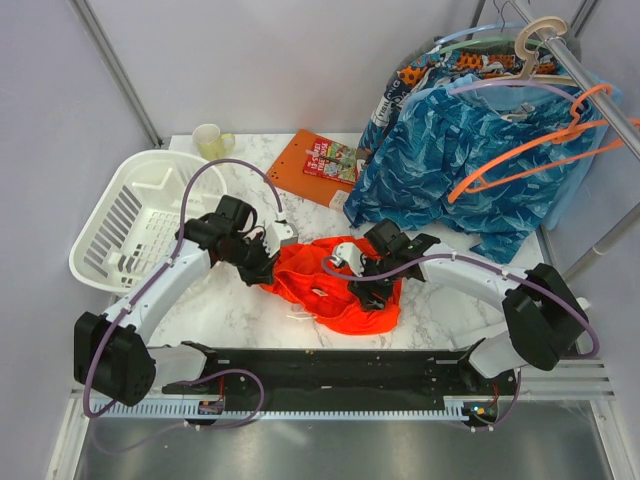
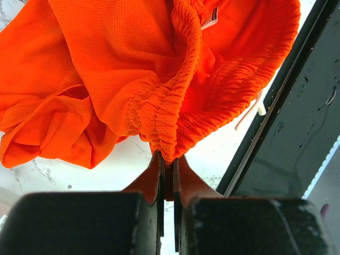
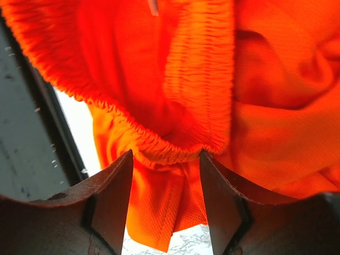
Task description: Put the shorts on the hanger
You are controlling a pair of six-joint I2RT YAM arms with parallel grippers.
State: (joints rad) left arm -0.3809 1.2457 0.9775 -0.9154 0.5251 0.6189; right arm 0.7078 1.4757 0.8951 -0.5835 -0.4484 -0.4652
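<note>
Here, angled inward, the left tool (image 2: 169, 159) pinches the shorts (image 2: 106, 64) (right tool (image 3: 166, 159) spread around waistband (image 3: 202, 79)).

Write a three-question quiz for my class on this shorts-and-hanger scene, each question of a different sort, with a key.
1. True or false: the left gripper is shut on the waistband of the shorts.
2. Where is the orange hanger? A, in the white basket; B, hanging on the rail over the blue garment; C, held by the right gripper.
3. Fill in: the right gripper's jaws stand ____, with waistband fabric between them.
Key: 1 true; 2 B; 3 open.
</note>
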